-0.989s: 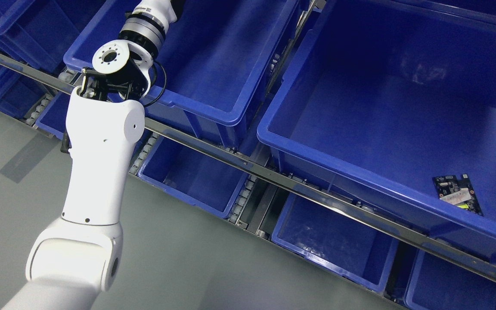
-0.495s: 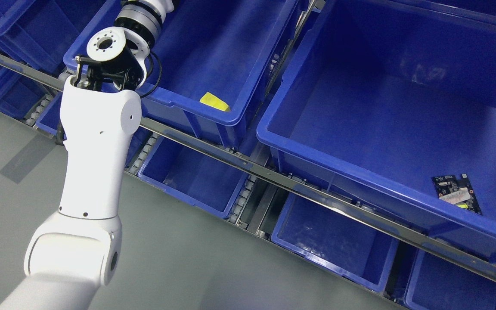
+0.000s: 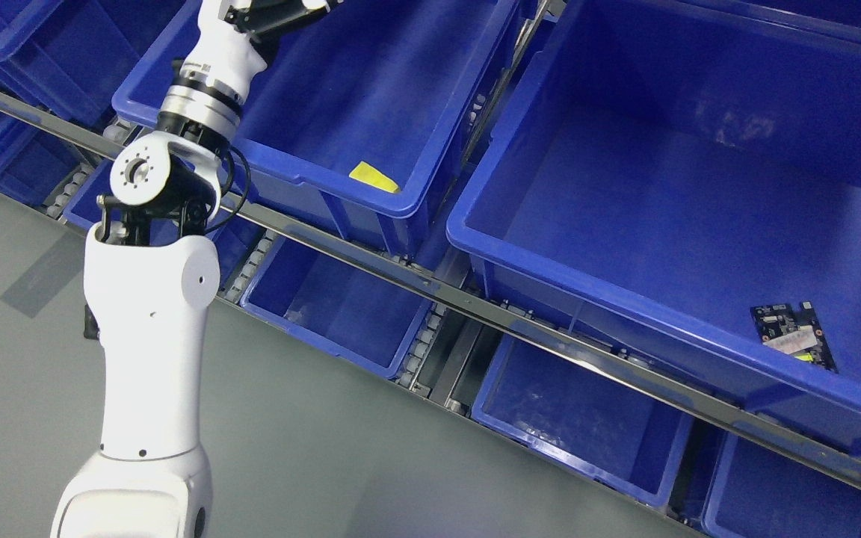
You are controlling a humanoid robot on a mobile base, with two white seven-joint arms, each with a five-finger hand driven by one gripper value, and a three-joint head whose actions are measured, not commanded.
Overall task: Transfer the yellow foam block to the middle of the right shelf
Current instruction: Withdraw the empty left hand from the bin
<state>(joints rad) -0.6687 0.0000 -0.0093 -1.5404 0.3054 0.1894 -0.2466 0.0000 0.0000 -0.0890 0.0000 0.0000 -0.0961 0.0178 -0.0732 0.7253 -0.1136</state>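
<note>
A small yellow foam block (image 3: 373,176) lies inside a blue bin (image 3: 341,190) on the shelf, against its near wall by the right corner. My left arm (image 3: 150,299) rises from the lower left, and its wrist reaches over the same bin's left rim. The left hand (image 3: 277,13) sits at the picture's top edge, above and left of the block and apart from it. It is mostly cut off by the frame. The right arm does not show.
To the right stands a larger blue bin (image 3: 475,246) holding a small circuit board (image 3: 793,338). A metal shelf rail (image 3: 475,306) runs diagonally below both bins. More blue bins (image 3: 326,351) sit on the lower level, above the grey floor (image 3: 311,463).
The yellow block was not visible one second ago and now lies in the bin. My left arm has swung left, with its elbow lower and its forearm stretched upward.
</note>
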